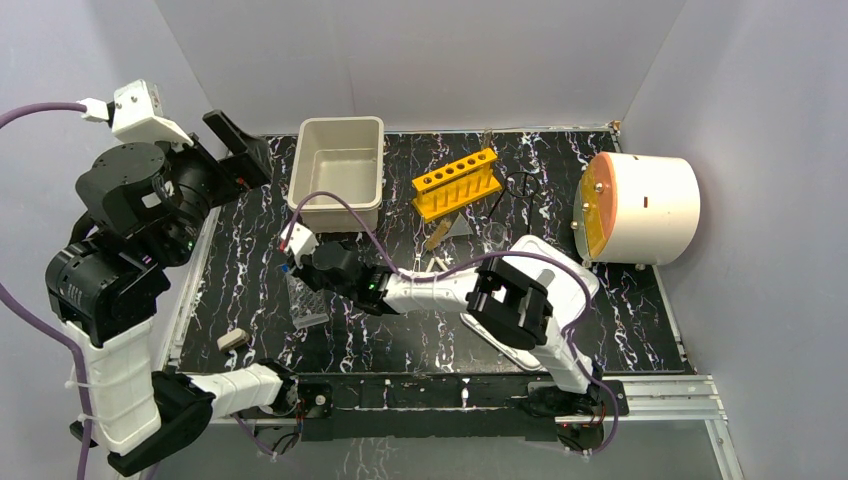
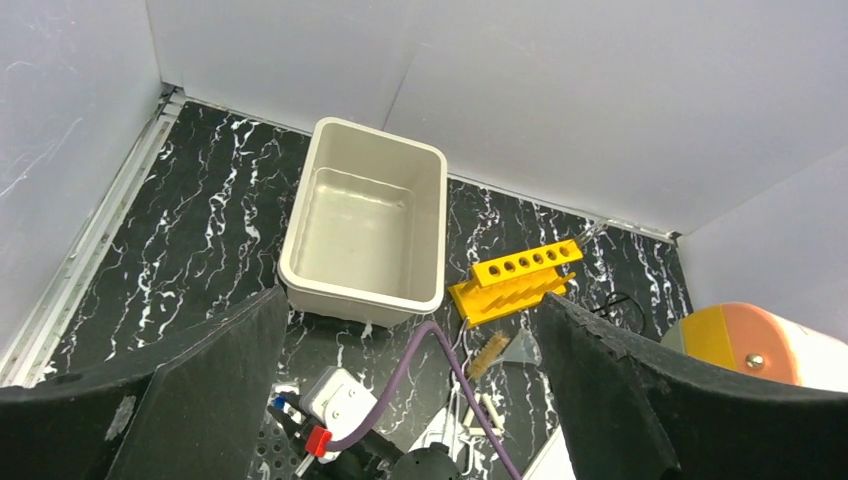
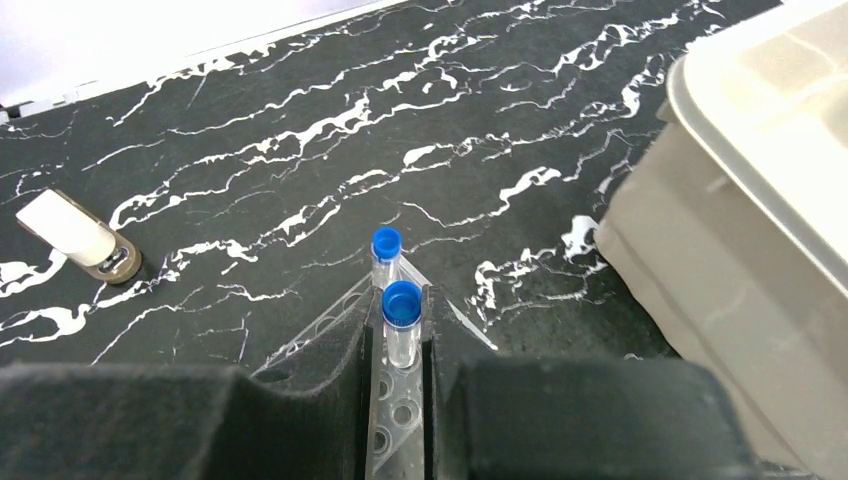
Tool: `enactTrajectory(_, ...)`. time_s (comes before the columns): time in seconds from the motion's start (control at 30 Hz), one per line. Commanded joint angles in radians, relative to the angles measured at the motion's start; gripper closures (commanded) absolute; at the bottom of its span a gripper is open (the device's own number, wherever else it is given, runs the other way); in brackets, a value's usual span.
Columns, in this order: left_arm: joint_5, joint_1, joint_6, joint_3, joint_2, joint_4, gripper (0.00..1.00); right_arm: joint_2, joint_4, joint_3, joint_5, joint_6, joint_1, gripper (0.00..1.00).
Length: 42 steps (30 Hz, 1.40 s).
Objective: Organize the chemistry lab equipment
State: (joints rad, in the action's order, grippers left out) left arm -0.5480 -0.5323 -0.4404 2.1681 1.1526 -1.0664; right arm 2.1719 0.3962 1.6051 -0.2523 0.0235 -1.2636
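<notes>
- Top external view: the left arm stands folded high at the left edge. The left gripper point(image 1: 238, 150) is raised over the far left corner of the black marbled table point(image 1: 250, 290), aiming toward the beige bin point(image 1: 340, 170).
- In the same view, the right arm lies low and stretched leftward across the near half of the table. The right gripper point(image 1: 297, 262) hangs over the far end of a clear rack point(image 1: 305, 303), just near of the bin.
- To the right of the bin are the yellow tube rack point(image 1: 457, 183) and the black wire ring stand point(image 1: 520, 185). The white triangle point(image 1: 461, 228) and tan stick point(image 1: 437, 237) lie just near of the yellow rack.
- A small white-and-tan piece point(image 1: 232, 339) lies alone near the left front.
- Left wrist view: the left gripper point(image 2: 412, 300) has its jaws spread wide with nothing between them. Its black pads point(image 2: 200, 370) frame the bin point(image 2: 365, 230), the yellow tube rack point(image 2: 515, 280), the tan stick point(image 2: 488, 352) and the triangle point(image 2: 520, 347), all well below it.
- Right wrist view: the right gripper point(image 3: 400, 300) has its jaws drawn narrow, one on each side of a blue-capped vial point(image 3: 402, 320) that stands in the clear rack point(image 3: 392, 425).
- The vial fills most of the gap, with its cap level with the fingertips. Whether the pads actually press on it cannot be told.
- A farther vial point(image 3: 386, 250) stands just beyond the tips at the rack's end.
- The bin point(image 3: 760, 200) is close on the right, and the white-and-tan piece point(image 3: 75, 232) is well off to the left.
</notes>
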Motion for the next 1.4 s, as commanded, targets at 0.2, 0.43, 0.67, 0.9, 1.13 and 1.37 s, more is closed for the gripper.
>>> enactTrajectory(0.2, -0.017, -0.001, 0.081, -0.031, -0.003, -0.012, 0.02, 0.08, 0.187, 0.107, 0.043, 0.056, -0.003, 0.84)
enactTrajectory(0.43, -0.019, -0.002, 0.101, -0.043, 0.004, -0.01, 0.02, 0.111, 0.23, 0.096, 0.053, 0.084, -0.002, 0.84)
enactTrajectory(0.67, -0.042, -0.002, 0.106, -0.083, -0.02, -0.015, 0.02, 0.134, 0.253, 0.086, 0.046, 0.086, 0.0, 0.84)
enactTrajectory(0.9, -0.045, -0.002, 0.101, -0.093, -0.022, -0.024, 0.02, 0.143, 0.264, 0.088, 0.023, 0.108, 0.0, 0.84)
enactTrajectory(1.13, -0.053, -0.001, 0.101, -0.115, -0.025, -0.024, 0.02, 0.134, 0.25, 0.072, 0.008, 0.11, 0.0, 0.85)
enactTrajectory(1.37, -0.06, -0.001, 0.095, -0.123, -0.026, -0.031, 0.02, 0.108, 0.24, 0.04, 0.007, 0.085, 0.0, 0.84)
